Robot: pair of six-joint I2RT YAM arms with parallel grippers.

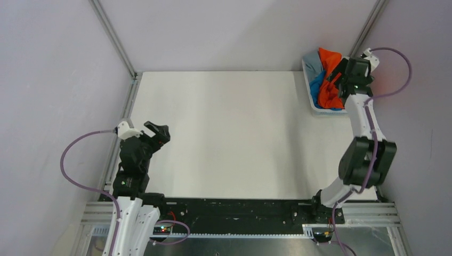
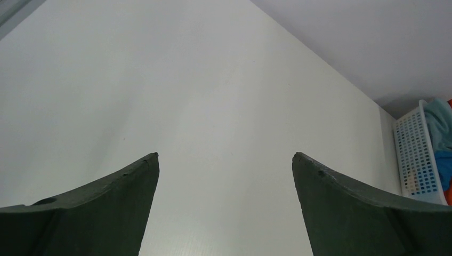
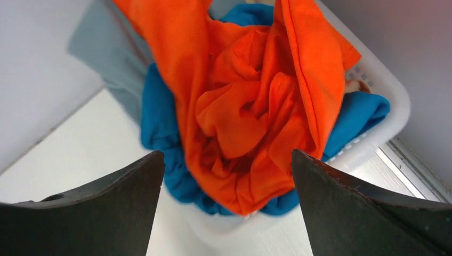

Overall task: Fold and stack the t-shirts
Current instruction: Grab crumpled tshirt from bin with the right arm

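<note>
A crumpled bright orange t-shirt (image 1: 329, 74) lies on top of a heap in a white plastic basket (image 1: 312, 93) at the table's far right; it also shows in the right wrist view (image 3: 250, 106). A bright blue t-shirt (image 3: 160, 122) lies under it, and a pale grey-blue one (image 3: 104, 50) hangs over the basket's far side. A bit of beige cloth shows under them. My right gripper (image 3: 226, 160) is open and empty, just above the heap. My left gripper (image 2: 225, 157) is open and empty over bare table at the near left (image 1: 157, 130).
The white table (image 1: 229, 133) spreads between the two arms. Grey walls and metal frame posts (image 1: 114, 37) close in the back and sides. The basket (image 2: 418, 160) shows at the right edge of the left wrist view.
</note>
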